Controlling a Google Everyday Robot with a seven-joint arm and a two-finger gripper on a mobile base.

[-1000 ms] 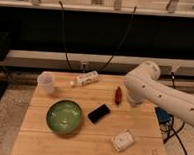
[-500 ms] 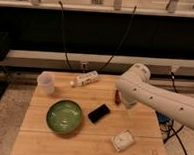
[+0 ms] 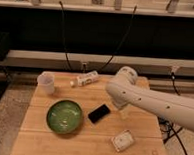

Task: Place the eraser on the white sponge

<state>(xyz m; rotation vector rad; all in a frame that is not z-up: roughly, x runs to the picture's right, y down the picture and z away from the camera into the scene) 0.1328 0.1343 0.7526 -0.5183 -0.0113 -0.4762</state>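
Note:
The eraser (image 3: 99,113), a small flat black block, lies on the wooden table (image 3: 41,143) just right of the green bowl. The white sponge (image 3: 122,140), a whitish square pad, lies near the table's front right, apart from the eraser. My white arm (image 3: 154,103) reaches in from the right. The gripper (image 3: 122,113) hangs below the arm's rounded end, just right of the eraser and above the sponge's far side. It holds nothing that I can see.
A green bowl (image 3: 64,116) sits left of the eraser. A white cup (image 3: 46,82) stands at the back left and a white bottle (image 3: 85,79) lies at the back. The arm hides the slim reddish-brown object. Black cables hang behind the table.
The arm has swung left and forward over the table, covering the reddish-brown object and bringing the gripper close to the eraser. The objects have not moved.

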